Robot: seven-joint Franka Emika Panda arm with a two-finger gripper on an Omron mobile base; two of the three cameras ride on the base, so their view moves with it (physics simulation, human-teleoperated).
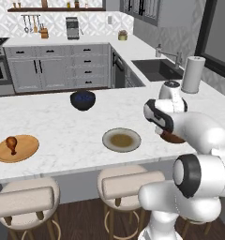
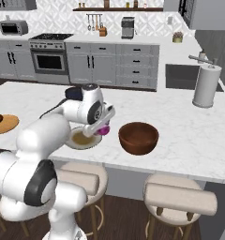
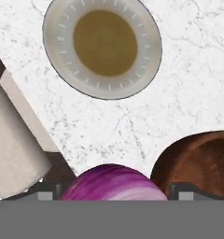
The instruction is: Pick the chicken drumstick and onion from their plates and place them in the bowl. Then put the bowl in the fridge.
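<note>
White marble counter [image 1: 63, 126] runs across the middle of both base views, with kitchen cabinets and an oven behind it. Nearest the camera in the hand view, the gripper [image 3: 115, 192] holds the purple onion [image 3: 111, 183] between widely spread jaws, at the bottom centre of that frame; in the right base view the onion [image 2: 103, 129] shows as a pink spot under the hand, left of centre.

Judging from this, the main risk is an early release: the reddish-brown bowl [image 2: 138, 137] sits just beside the hand, not under it, so the onion could land on the marble and roll toward the edge by the stools. A low approach might also knock the bowl's rim.

Counted, near to far:
- three padded stools along the bottom of the base views
- two plates: the grey-rimmed plate [image 1: 121, 139], brownish-olive in the middle, at centre, and the wooden plate [image 1: 17, 148] at far left
- one chicken drumstick [image 1: 11, 142], on the wooden plate
- one reddish-brown bowl
- one dark blue bowl [image 1: 82, 100], farther back
- one paper towel roll [image 2: 206, 86], upper right
</note>
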